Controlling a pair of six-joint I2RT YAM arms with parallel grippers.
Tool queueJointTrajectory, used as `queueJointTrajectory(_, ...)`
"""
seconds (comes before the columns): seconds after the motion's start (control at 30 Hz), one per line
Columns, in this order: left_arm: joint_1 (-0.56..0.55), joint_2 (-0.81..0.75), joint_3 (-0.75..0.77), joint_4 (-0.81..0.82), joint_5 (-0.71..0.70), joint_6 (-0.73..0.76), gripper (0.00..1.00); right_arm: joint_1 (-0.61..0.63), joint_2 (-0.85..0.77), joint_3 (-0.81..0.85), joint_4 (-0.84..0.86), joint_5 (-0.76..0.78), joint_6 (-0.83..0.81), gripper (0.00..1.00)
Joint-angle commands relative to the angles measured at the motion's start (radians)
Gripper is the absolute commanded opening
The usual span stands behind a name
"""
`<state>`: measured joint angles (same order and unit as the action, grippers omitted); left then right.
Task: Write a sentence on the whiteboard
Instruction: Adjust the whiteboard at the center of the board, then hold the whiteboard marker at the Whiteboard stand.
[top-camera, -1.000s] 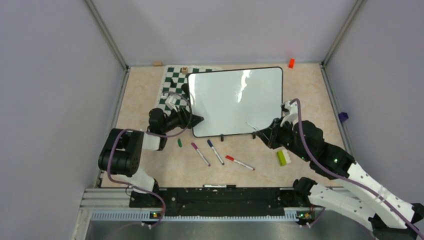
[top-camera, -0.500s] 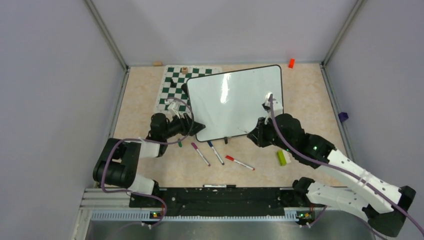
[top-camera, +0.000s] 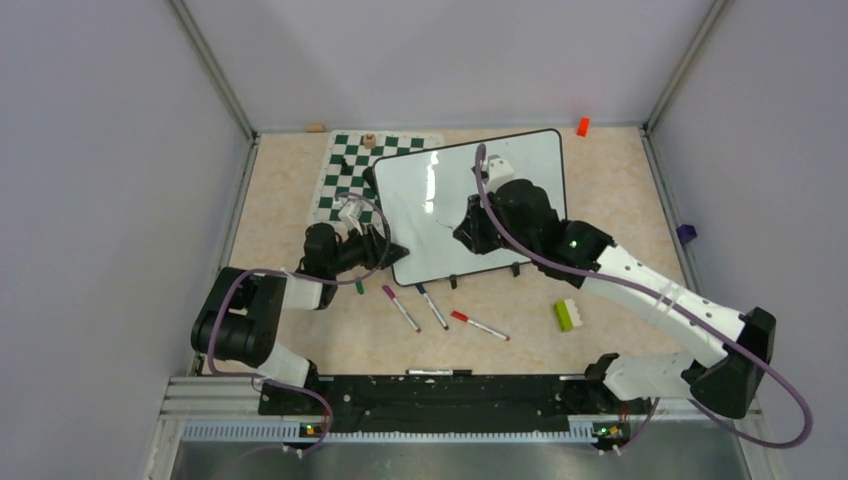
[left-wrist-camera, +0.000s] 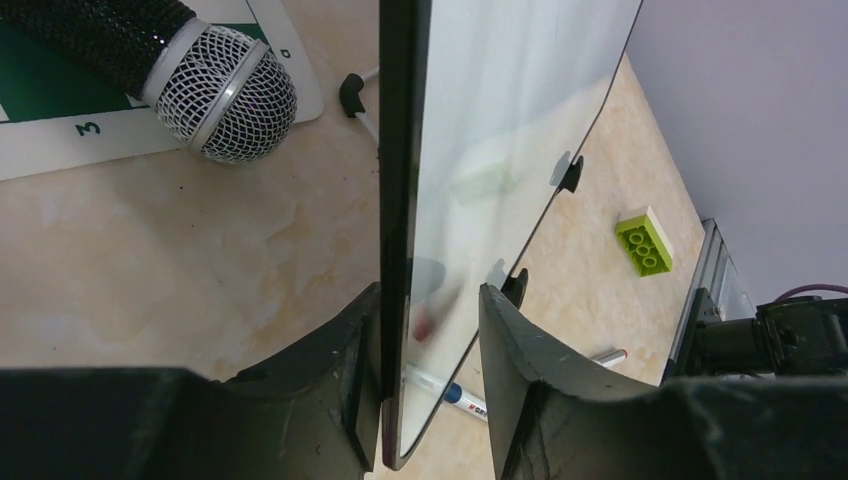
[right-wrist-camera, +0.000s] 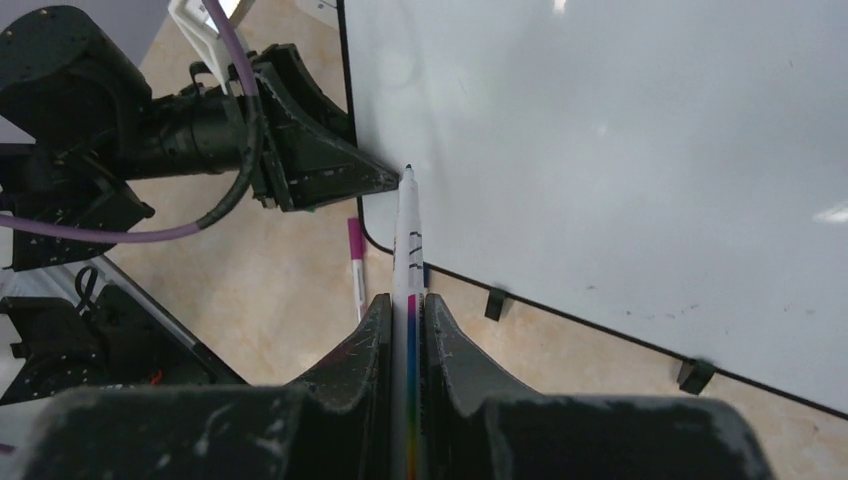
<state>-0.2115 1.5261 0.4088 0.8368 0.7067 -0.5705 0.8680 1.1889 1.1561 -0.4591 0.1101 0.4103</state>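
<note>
While the left gripper (left-wrist-camera: 432, 293) straddled the near left corner of the whiteboard (left-wrist-camera: 480, 120), its two fingers stood apart with the board's thin black rim between them. One finger (left-wrist-camera: 350, 340) lay close against the rim's outer side. The other finger (left-wrist-camera: 510, 340) faced the glossy white surface, and whether it actually pressed on that surface could not be told, so a firm clamp could not be confirmed.

From the top view the whiteboard (top-camera: 415, 215) lay across the middle of the table, its far left corner overlapping the chess mat (top-camera: 345, 170) and its two black clips on the near edge. The left gripper (top-camera: 385, 248) met it at the left end of that edge.

The right gripper (right-wrist-camera: 407, 300) was pressed together on a white marker (right-wrist-camera: 408, 240), which ran straight out between the fingers. The marker's dark tip sat well in from the board's left rim, clear of the left gripper's fingers; contact with the whiteboard (right-wrist-camera: 620, 150) could not be judged. From above, the right gripper (top-camera: 465, 232) hung over the board's middle.

Three loose markers (top-camera: 431, 304) lay on the table near the board's near edge, and a green brick (top-camera: 566, 315) lay to the right of them.
</note>
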Motion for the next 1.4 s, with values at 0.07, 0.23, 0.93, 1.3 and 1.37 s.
queueJointTrajectory(0.07,-0.003,0.01,0.038,0.011,0.036,0.027,0.43,0.003,0.109,0.153,0.055,-0.011,-0.067,0.0)
queueJointTrajectory(0.23,-0.003,-0.011,0.06,-0.085,-0.022,0.032,0.68,0.003,0.127,0.163,0.079,-0.029,-0.071,0.0)
queueJointTrajectory(0.93,-0.034,0.031,0.191,-0.259,0.248,0.199,0.99,0.002,-0.008,0.064,0.096,0.0,-0.076,0.0)
queueJointTrajectory(1.3,-0.034,0.041,0.245,-0.291,0.308,0.213,0.99,0.003,-0.074,0.038,0.093,0.016,-0.081,0.0)
queueJointTrajectory(1.37,-0.032,0.05,0.251,-0.289,0.322,0.211,0.98,0.002,-0.077,0.038,0.092,0.012,-0.079,0.0)
